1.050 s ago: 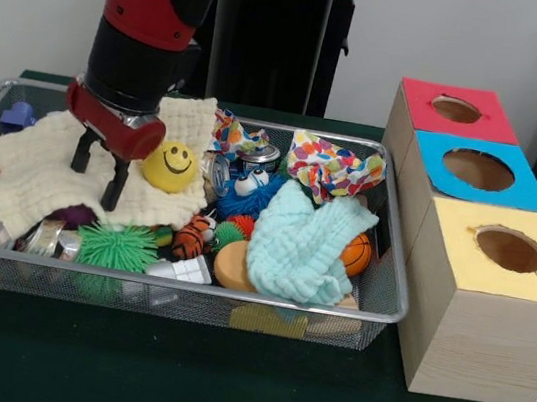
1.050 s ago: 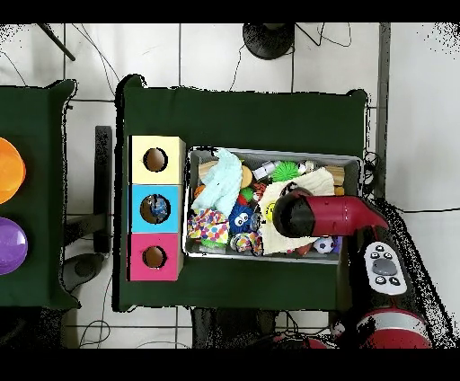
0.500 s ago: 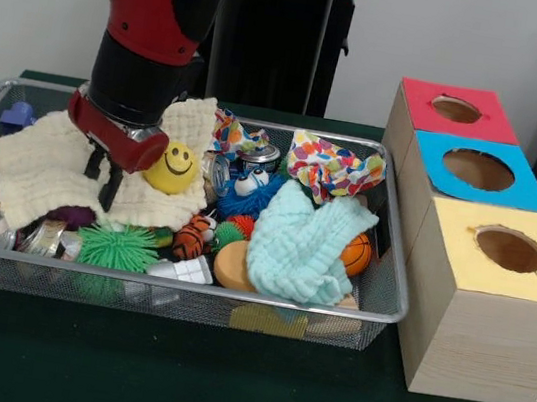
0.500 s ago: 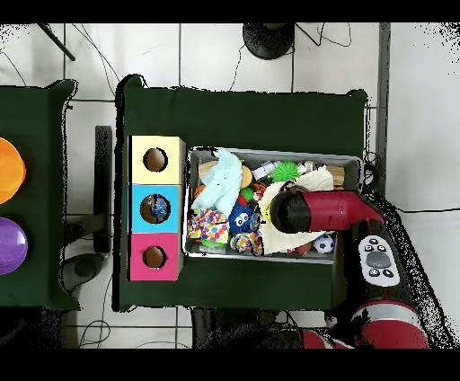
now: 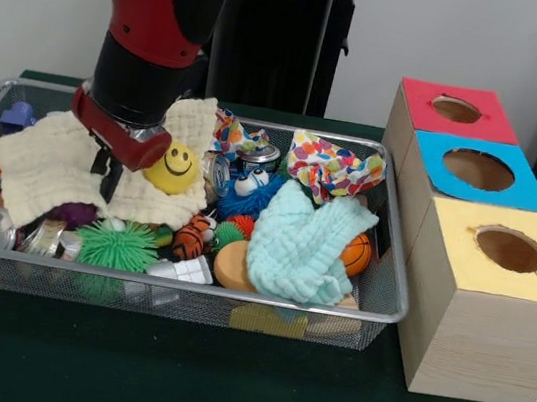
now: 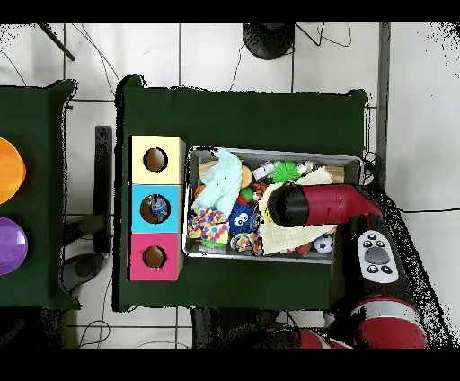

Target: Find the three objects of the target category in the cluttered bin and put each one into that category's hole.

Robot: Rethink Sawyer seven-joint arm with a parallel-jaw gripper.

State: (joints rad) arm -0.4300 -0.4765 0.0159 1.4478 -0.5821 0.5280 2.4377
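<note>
- Your gripper [image 5: 111, 170] sits low over the cream cloth [image 5: 47, 163] at the bin's [image 5: 378, 278] left end; its fingers are clenched.
- Yellow smiley ball [image 5: 173, 167], smooth and round, lies just right of the fingers, on the cloth.
- Cloth: soft, waffled, crumpled.
- Target category unclear to me.
</note>
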